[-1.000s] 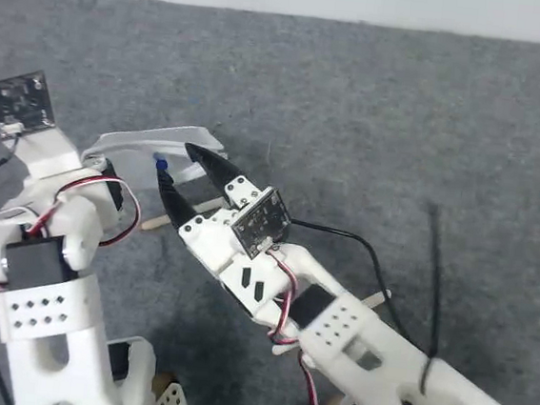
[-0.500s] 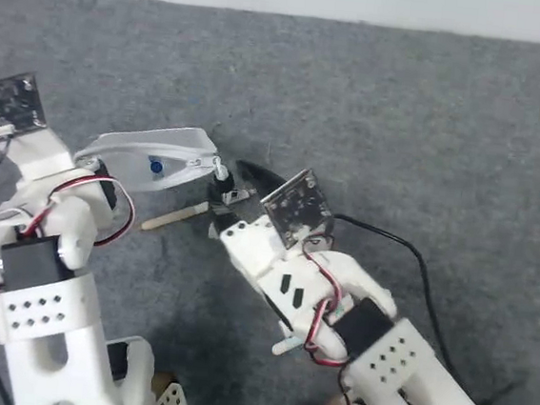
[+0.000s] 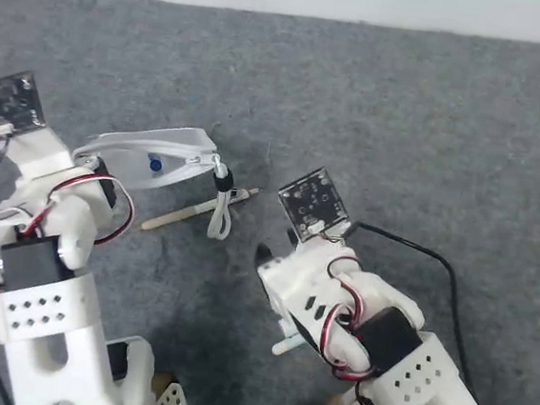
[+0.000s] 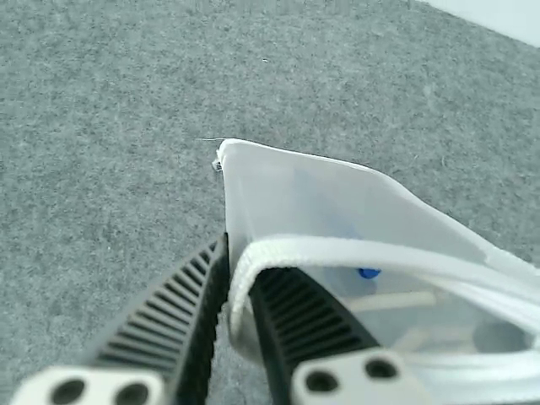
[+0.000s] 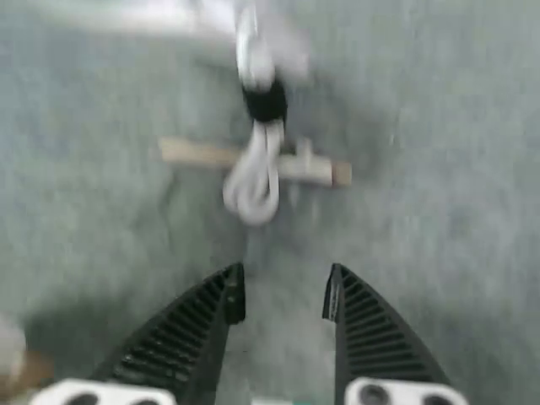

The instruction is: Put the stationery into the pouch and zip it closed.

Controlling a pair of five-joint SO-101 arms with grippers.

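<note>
A grey carpet-like table surface [image 3: 403, 110] spreads around two arms. One translucent white zip pouch [image 3: 154, 161] is left of centre in the high view, with its long axis running left to right. The left gripper [image 4: 240, 274] is pinched tight on the pouch's edge. The pouch's white cord loop [image 3: 219, 215] drapes across one pale wooden stick [image 3: 184, 215] that slants from lower left to upper right on the table. The right gripper [image 5: 284, 283] is spread apart and holds nothing, to the right of the loop and slightly lower in the high view.

White plastic arms [image 3: 46, 344], black motors [image 3: 30, 261], red-and-white wires [image 3: 334, 316], black cables [image 3: 434, 261]; ribbed black fingers [image 5: 198, 329]; square circuit-board cameras [image 3: 313, 202]; rows of small holes [image 3: 35, 306].
</note>
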